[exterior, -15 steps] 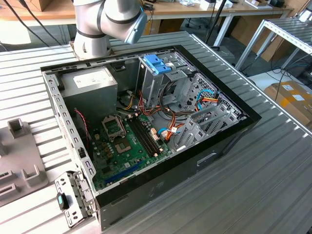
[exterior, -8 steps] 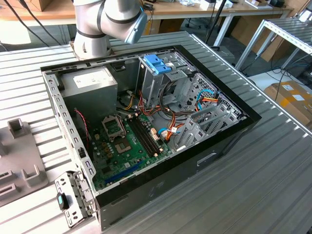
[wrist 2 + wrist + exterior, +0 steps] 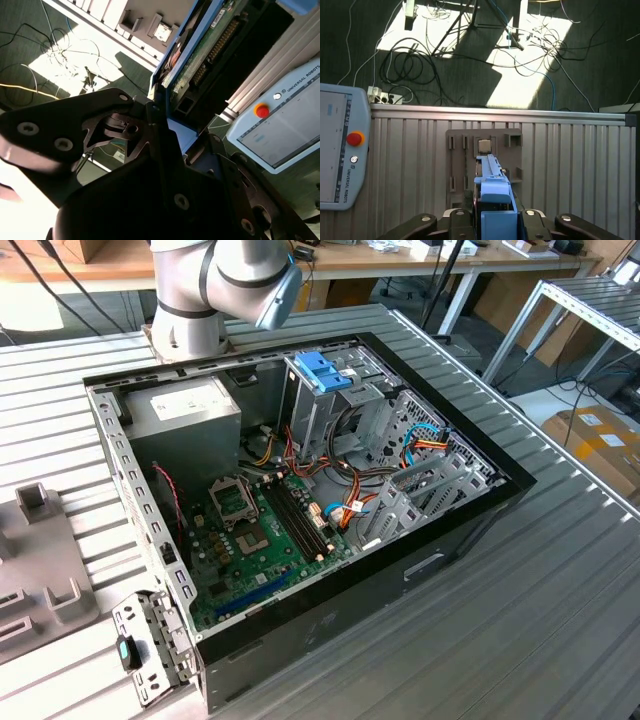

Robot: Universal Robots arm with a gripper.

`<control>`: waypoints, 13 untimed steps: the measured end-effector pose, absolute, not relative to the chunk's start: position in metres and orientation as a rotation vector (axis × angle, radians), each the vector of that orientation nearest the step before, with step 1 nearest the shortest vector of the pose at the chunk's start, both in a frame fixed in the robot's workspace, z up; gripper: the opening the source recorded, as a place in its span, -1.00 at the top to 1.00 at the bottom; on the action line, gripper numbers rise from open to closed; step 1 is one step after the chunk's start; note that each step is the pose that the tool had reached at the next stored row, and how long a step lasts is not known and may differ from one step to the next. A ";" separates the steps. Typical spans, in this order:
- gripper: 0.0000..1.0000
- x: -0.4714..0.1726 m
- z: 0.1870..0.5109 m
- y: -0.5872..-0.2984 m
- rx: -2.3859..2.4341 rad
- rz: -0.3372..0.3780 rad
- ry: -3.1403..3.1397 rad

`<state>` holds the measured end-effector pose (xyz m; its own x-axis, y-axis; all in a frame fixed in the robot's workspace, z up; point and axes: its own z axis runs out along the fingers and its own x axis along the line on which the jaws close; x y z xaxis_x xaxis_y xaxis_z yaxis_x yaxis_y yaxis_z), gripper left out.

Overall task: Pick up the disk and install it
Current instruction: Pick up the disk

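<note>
Between the black fingers of the tool, clamped from both sides, sits the flat silver-metal disk with blue plastic side rails, held clear above a grey slotted fixture plate on the ribbed metal desk.

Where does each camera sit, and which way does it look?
Exterior view: off the arm, looking down into the open computer case on the ribbed table; the arm shows at its base.
First wrist view: at the wrist, looking down past the gripper, shut on the disk, to the grey holder and the floor.
Second wrist view: at the wrist, looking along the gripper body at the disk's edge and the teach pendant.
Shared: both wrist views show the disk and teach pendant; exterior and first wrist views, the ribbed table.
</note>
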<state>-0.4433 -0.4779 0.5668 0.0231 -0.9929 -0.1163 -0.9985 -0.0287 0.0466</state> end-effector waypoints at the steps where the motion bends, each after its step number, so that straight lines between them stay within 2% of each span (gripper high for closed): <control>1: 0.25 -0.442 0.567 -0.478 -2.212 0.180 2.155; 13: 0.25 -0.432 0.567 -0.478 -2.212 0.179 2.155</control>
